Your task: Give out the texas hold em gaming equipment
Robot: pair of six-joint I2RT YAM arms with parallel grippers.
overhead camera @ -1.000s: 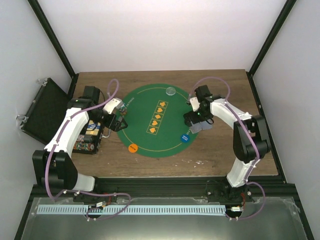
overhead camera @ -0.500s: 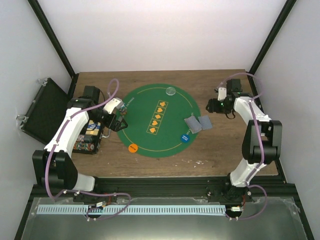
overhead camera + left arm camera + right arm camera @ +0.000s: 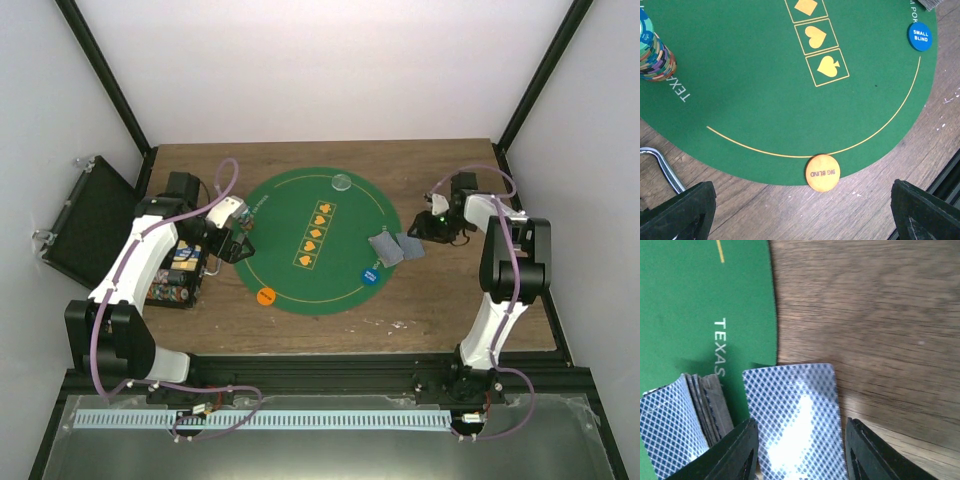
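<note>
Cards (image 3: 385, 249): stack at right edge of mat (image 3: 300, 200), one card (image 3: 795, 415) just right. Right gripper (image 3: 801, 450): part-open astride that card, grip unclear. Left gripper (image 3: 802, 214): wide open, empty, mat's left. Blue disc (image 3: 919, 36), orange disc (image 3: 822, 173) near; clear disc (image 3: 342, 182) far.

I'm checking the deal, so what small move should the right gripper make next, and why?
Probably pinch the single card with the right gripper. Its fingers flank that face-down card, lying beside the deck at the edge of the mat, and a firm hold isn't evident yet.
</note>
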